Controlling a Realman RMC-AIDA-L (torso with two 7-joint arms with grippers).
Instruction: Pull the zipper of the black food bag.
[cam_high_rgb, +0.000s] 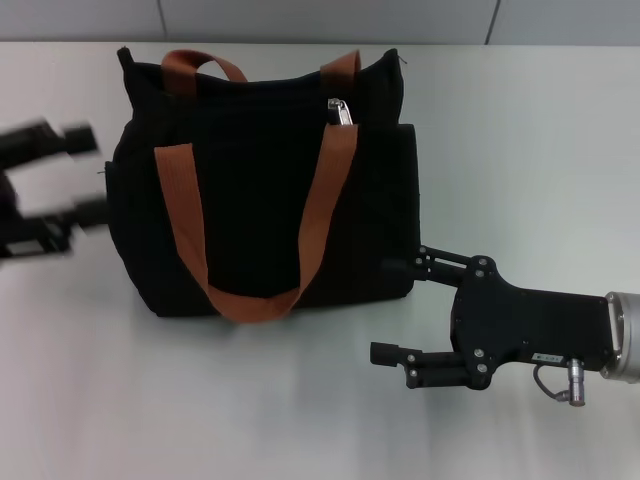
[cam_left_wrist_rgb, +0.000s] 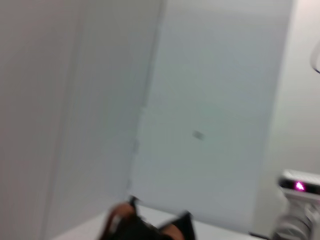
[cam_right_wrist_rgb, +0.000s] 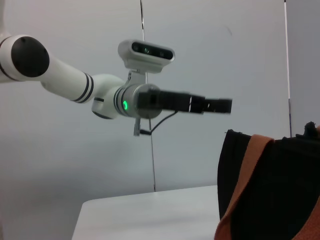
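The black food bag (cam_high_rgb: 265, 190) stands upright on the white table with two orange-brown strap handles. Its silver zipper pull (cam_high_rgb: 342, 111) sits at the right end of the top edge. My left gripper (cam_high_rgb: 88, 175) is open at the bag's left side, level with its upper half, blurred. My right gripper (cam_high_rgb: 392, 310) is open, low on the table just right of the bag's lower right corner, fingers pointing left. The right wrist view shows the bag's side (cam_right_wrist_rgb: 280, 195) and the left arm's gripper (cam_right_wrist_rgb: 220, 106) above it. The left wrist view shows mostly the grey wall, with the bag's top (cam_left_wrist_rgb: 150, 227) at the bottom edge and the right arm's wrist at the right.
White table (cam_high_rgb: 520, 140) all around the bag, with a grey wall behind. The left arm's white links (cam_right_wrist_rgb: 65, 80) and wrist camera (cam_right_wrist_rgb: 146, 54) show in the right wrist view.
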